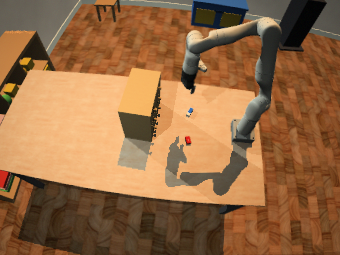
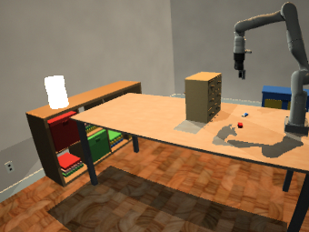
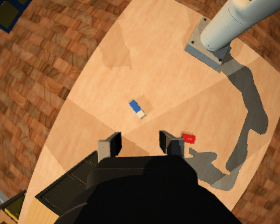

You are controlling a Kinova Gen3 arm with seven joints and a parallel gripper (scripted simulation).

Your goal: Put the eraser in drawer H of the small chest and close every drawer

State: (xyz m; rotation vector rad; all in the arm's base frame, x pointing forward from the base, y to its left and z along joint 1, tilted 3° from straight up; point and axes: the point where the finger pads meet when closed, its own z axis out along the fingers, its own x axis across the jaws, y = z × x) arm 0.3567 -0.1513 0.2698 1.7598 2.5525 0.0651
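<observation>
Spread wide and pinching nothing, the tool (image 1: 191, 90) (image 2: 242, 75) (image 3: 140, 139) hangs well above the desk (image 1: 75, 123) (image 2: 136, 116) (image 3: 165, 65). The eraser (image 1: 189, 112) (image 2: 244, 115) (image 3: 136, 108), blue with a white end, lies on the desk; in the wrist view it sits at about twelve o'clock from the gap between the fingers. Seen from the top, the small chest (image 1: 137, 95) (image 2: 197, 98) (image 3: 70, 182) stands upright at roughly nine to ten o'clock from the eraser, and a red block (image 1: 188, 140) (image 2: 240, 125) (image 3: 188, 138) lies at six o'clock from it, apart from both.

As for progress, the job looks barely begun. No drawer appears pulled out, and the eraser is neither held nor put away. What remains, as I judge it, is to open drawer H partway, pick up the eraser, let it down inside, and push the drawer home. (Which front carries the H I cannot tell; the letters are too small to read.) Opening should stop short of half the drawer's length, since a loose tray could droop or drop out. The red block should stay where it is throughout.
</observation>
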